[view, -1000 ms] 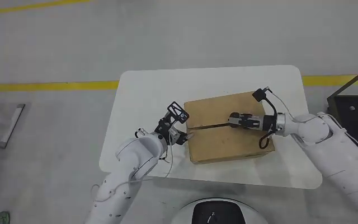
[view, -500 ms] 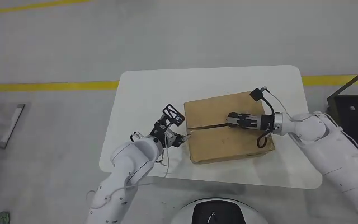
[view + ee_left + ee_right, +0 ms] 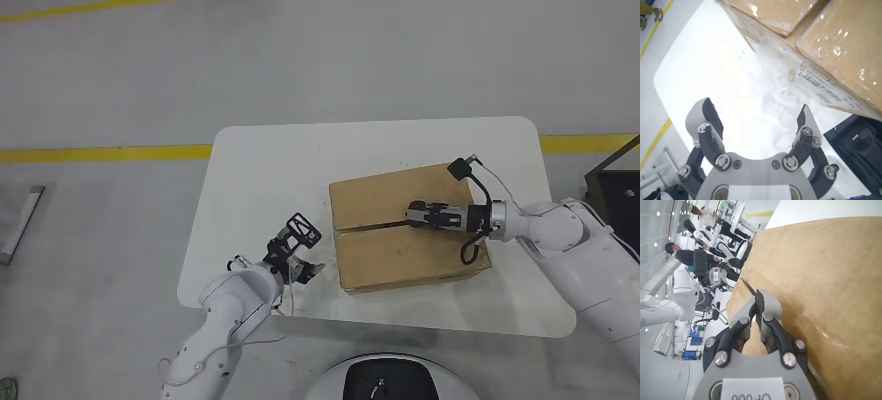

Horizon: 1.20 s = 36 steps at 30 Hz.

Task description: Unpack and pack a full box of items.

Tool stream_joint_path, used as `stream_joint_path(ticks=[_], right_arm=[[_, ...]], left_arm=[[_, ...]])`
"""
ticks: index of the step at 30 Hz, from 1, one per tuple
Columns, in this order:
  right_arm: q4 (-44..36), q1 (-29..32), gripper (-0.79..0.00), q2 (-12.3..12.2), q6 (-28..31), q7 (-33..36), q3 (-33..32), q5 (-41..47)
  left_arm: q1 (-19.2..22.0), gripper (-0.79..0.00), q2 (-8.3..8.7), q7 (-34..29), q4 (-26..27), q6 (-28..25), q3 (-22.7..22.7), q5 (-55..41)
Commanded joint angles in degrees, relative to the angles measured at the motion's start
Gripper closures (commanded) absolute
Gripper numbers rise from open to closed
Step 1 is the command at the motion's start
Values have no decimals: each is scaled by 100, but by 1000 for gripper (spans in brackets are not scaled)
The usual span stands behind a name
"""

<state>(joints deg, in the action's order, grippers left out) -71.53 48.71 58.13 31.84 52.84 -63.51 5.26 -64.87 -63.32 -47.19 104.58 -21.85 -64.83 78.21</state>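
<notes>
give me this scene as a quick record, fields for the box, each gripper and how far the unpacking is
box: brown cardboard box on the white table, both top flaps down, seam running along the top
left: left gripper open, holding nothing, over bare table beside the box end that carries a label
right: right gripper shut, its tip at the seam on top of the box
progress: box not yet opened, nothing unpacked

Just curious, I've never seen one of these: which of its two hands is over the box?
The right hand, shut over the box at its centre seam. The left hand hangs open above the table beside the box.
</notes>
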Motion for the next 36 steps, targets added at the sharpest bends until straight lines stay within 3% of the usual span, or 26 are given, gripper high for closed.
stream_joint_path(ticks=[1,8,14,28,35,36], right_arm=[[0,-4,0,2,6,4,4,-2],[-3,-3,0,1,0,13,-7,-13],[-6,0,0,-1,-20,11,-24,-6],[-38,-34,0,2,-71,26,-38,16],[-22,-56,0,9,-73,48,-24,24],[-20,-62,0,11,-76,48,-21,26]], left_arm=[[90,-785,-19,82,-237,-81,105,9],[430,-785,-100,585,-664,-135,346,38],[581,-785,-173,1101,-833,217,465,130],[311,-785,-214,1669,-583,1030,307,632],[151,-785,-219,1713,-431,1102,197,727],[129,-733,-218,1709,-414,1098,183,744]])
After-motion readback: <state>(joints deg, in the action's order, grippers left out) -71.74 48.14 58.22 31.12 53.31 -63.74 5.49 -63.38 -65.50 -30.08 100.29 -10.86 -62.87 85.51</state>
